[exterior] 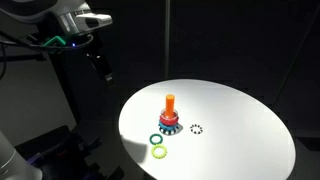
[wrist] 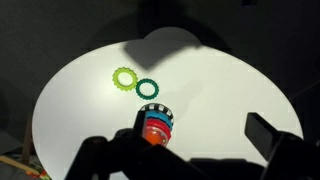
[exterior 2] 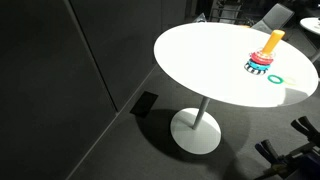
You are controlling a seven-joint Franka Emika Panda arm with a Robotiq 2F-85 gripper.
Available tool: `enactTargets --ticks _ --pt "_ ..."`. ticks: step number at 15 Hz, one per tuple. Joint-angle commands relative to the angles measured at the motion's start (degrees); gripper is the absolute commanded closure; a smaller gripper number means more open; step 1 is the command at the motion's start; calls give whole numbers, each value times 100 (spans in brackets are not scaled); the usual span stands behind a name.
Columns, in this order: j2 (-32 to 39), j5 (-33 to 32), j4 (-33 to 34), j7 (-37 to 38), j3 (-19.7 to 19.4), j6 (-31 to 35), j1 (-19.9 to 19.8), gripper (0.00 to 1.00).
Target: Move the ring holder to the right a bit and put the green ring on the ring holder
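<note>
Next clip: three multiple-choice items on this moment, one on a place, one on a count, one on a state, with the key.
1. Where is the green ring?
A. flat on the table beside the ring holder
B. on the peg
C. in the gripper

2. How many loose rings lie on the table?
A. one
B. three
C. four

3. The gripper is:
A. shut on a ring
B. open and empty
C. resting on the holder

Key: A, it lies by the holder's base; B, the green ring plus a lime ring and a black-and-white ring; B, the wrist view shows the fingers spread with nothing held.
</note>
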Motion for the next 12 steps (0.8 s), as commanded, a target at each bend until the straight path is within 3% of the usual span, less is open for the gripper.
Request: enactTargets --ticks 1,12 --pt "0 -12 14 8 -16 -21 16 0" --pt "386 -18 239 33 -97 29 -79 0"
